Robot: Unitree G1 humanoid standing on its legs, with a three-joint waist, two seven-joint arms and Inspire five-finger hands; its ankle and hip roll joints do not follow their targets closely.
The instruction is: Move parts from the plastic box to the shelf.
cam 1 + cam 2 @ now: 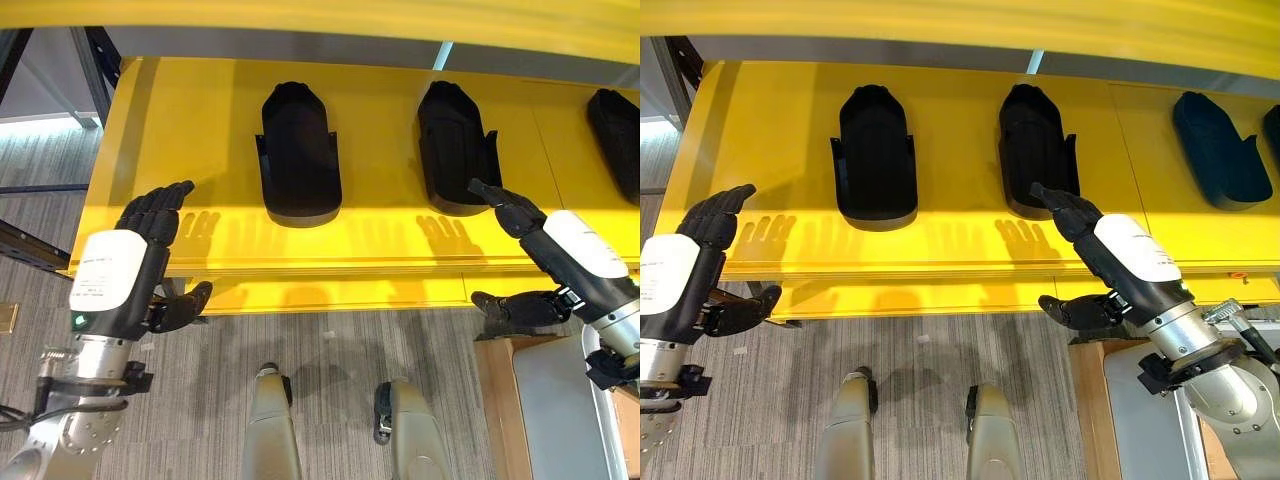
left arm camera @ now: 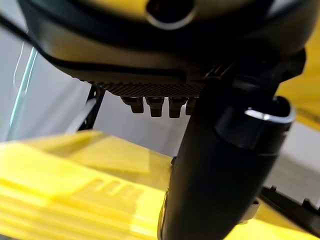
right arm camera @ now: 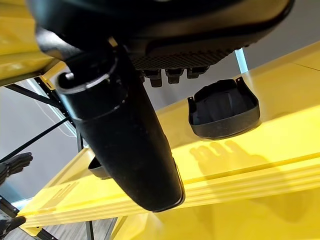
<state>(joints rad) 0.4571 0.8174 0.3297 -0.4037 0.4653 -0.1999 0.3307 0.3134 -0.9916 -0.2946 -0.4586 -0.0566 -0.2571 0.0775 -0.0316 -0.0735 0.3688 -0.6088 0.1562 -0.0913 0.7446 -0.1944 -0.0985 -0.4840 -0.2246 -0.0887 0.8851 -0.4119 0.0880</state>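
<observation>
At the yellow shelf's (image 1: 760,110) front left edge the left hand (image 1: 150,225) is raised with fingers straight and thumb spread, grasping nothing; no writing on anything can be read. Four dark parts (image 1: 876,150) lie on the shelf in a row, one left (image 1: 298,150), one middle (image 1: 1036,148) and two far right (image 1: 1217,148). The right hand (image 1: 1072,215) reaches over the front edge just before the middle part, fingers extended and empty, thumb hanging below
</observation>
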